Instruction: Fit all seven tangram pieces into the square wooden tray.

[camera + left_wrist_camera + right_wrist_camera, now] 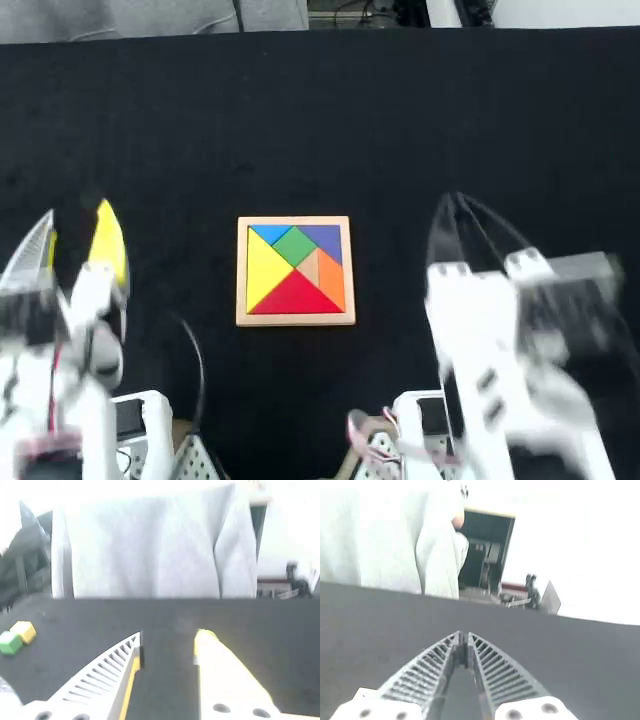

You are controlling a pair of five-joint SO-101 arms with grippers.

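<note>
Tray (296, 320) sits mid-tabletop (300, 120), between the two arms. Six coloured pieces lie flush inside: blue triangle (268, 235), green square (294, 246), purple triangle (325, 240), yellow triangle (262, 272), red triangle (297, 295), orange triangle (332, 275). Tan patch (308, 268) at centre: can't tell if it's a wood-coloured seventh piece or bare tray floor. Left tool (75, 245) (167, 640) hangs well apart from the tray, fingers part open, holding nothing. Right tool (455, 205) (465, 637) hangs on the other side, fingers pressed together, nothing between them. Judgement: done, or one piece short at most.
</note>
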